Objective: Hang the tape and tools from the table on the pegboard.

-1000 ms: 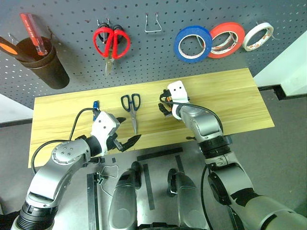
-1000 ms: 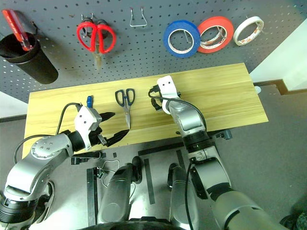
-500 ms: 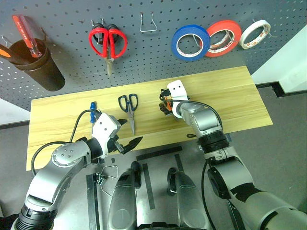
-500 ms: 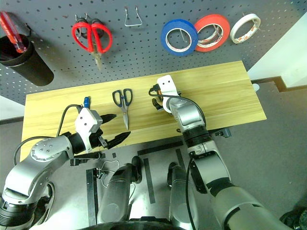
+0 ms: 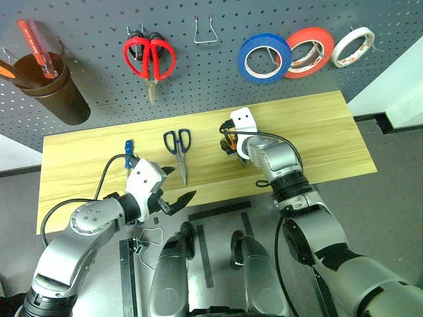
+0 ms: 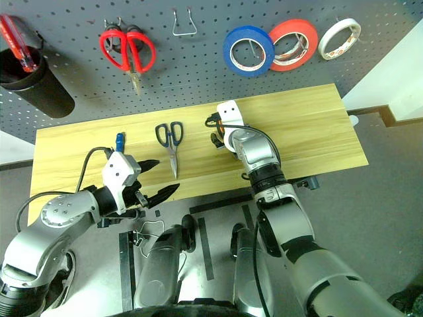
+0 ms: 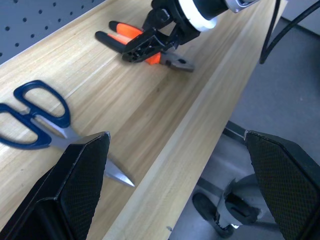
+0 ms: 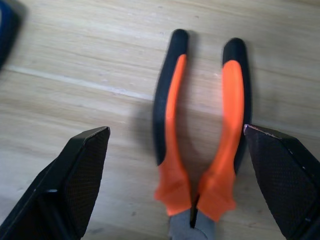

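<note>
Right gripper [image 5: 229, 140] hovering wide over the pliers [image 8: 200, 135] on the surface [image 5: 317, 132].
A dark cup [image 5: 56, 92] is hanging on the pegboard [image 5: 198, 72] at 10 o'clock, holding a red screwdriver [image 5: 36, 38] and an orange one [image 5: 10, 68]. The left gripper [image 5: 173, 187] is spreading wide at the near edge, empty, beside the blue-handled scissors [image 5: 179, 149]. The blue-handled screwdriver [image 5: 129, 150] is lying at 9 o'clock. The blue tape [image 5: 264, 58] is hanging at 1 o'clock beside red-orange [image 5: 309, 51] and white rolls [image 5: 353, 46]; red scissors [image 5: 150, 61] at 11.
</note>
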You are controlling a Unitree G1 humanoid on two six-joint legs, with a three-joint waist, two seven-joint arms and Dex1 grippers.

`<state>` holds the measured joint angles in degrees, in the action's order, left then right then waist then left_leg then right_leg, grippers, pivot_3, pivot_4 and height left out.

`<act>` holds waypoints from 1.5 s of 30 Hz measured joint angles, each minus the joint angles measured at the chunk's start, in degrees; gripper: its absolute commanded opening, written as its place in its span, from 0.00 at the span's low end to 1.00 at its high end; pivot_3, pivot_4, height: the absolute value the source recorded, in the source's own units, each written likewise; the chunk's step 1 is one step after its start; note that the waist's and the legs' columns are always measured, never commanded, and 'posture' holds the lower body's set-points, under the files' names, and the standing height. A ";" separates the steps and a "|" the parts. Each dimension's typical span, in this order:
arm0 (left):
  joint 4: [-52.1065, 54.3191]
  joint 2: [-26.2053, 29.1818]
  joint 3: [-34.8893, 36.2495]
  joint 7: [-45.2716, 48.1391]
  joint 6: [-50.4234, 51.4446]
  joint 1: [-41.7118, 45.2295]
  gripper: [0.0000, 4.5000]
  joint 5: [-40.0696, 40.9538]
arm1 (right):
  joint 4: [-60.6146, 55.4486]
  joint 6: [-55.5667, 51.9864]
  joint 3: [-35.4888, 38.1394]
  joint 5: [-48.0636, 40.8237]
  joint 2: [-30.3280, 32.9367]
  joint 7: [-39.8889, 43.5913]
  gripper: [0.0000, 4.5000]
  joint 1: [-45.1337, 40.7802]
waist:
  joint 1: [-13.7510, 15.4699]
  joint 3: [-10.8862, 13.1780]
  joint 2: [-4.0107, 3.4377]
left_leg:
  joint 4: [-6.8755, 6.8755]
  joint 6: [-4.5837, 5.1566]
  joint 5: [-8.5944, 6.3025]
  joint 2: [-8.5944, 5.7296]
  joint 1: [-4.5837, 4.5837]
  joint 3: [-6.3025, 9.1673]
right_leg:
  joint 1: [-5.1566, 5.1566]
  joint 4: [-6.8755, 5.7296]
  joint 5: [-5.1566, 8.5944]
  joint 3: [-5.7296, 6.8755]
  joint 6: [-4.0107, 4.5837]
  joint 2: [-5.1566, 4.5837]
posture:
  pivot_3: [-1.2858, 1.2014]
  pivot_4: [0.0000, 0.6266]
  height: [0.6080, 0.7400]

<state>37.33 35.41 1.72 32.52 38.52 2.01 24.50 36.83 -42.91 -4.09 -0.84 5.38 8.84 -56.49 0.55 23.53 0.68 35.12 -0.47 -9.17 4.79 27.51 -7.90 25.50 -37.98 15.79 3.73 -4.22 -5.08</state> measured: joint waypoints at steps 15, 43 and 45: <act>1.11 -0.02 0.36 -0.41 0.80 -0.48 1.00 0.04 | 5.09 -1.03 -0.14 1.15 0.18 0.01 1.00 -2.42 | -0.04 0.17 -0.02 | -0.06 0.00 0.00 0.00 0.00 -0.01 | 0.02 0.03 0.01 0.00 0.01 -0.01 | 0.55 0.74 0.82; 0.97 -0.09 0.34 -0.37 0.79 0.64 1.00 -0.02 | 5.02 -2.48 -1.56 2.90 0.76 3.75 0.52 -2.80 | -0.07 0.18 -0.02 | -0.10 0.02 -0.02 0.00 0.02 0.00 | 0.04 0.06 0.01 0.00 0.01 -0.04 | 0.55 0.69 0.82; 0.52 -0.09 0.25 -0.16 0.45 1.06 1.00 -0.07 | 2.35 -2.01 -2.00 2.98 1.19 4.46 0.52 -1.19 | 0.01 0.17 -0.02 | -0.12 -0.03 0.00 0.00 0.05 -0.01 | 0.05 0.09 0.02 0.00 0.00 -0.03 | 0.55 0.67 0.82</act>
<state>37.85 35.32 1.96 32.36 38.96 3.07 24.43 39.18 -44.91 -6.09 2.15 6.57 13.30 -57.68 0.56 23.70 0.66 35.00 -0.50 -9.16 4.79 27.56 -7.91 25.54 -37.88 15.80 3.73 -4.21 -5.11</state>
